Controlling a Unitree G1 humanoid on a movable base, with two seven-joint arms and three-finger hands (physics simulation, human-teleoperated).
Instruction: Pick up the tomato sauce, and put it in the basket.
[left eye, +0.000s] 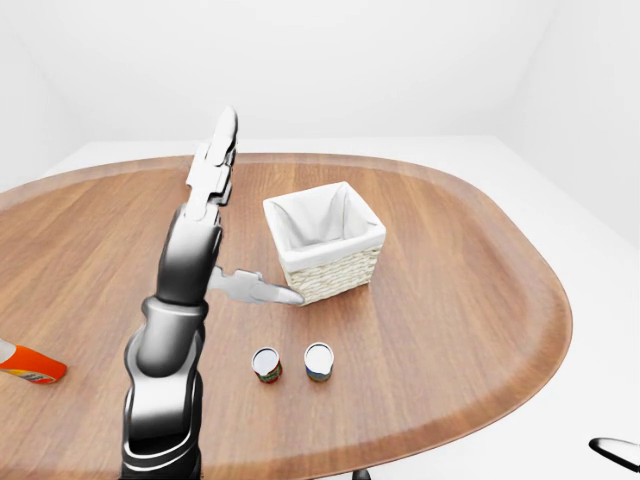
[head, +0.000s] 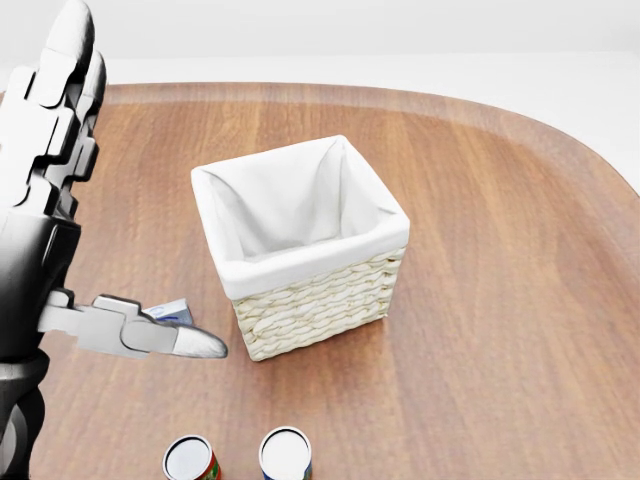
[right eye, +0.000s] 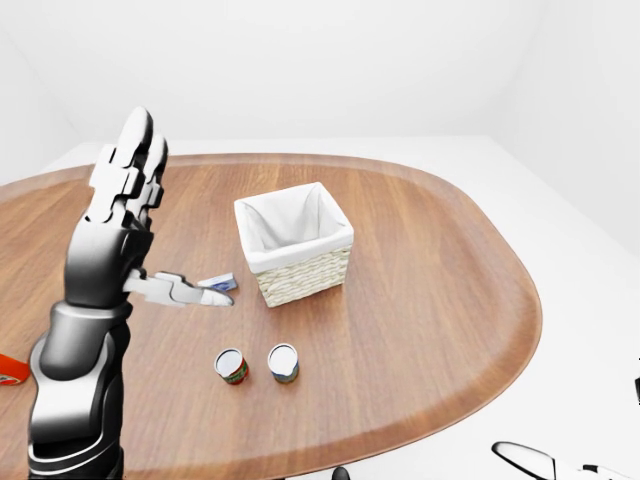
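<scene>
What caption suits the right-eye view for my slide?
Left hand raised open beside the basket, two cans untouched on the table.

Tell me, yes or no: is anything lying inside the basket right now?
No. In the head view the basket shows only its bare white liner, and both cans stand on the table below it.

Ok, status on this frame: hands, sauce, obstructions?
Left hand raised, open, empty. Right hand barely in view, state unclear. Red-labelled tomato sauce can upright on wooden table, beside blue-labelled can. White-lined wicker basket empty; path clear.
</scene>
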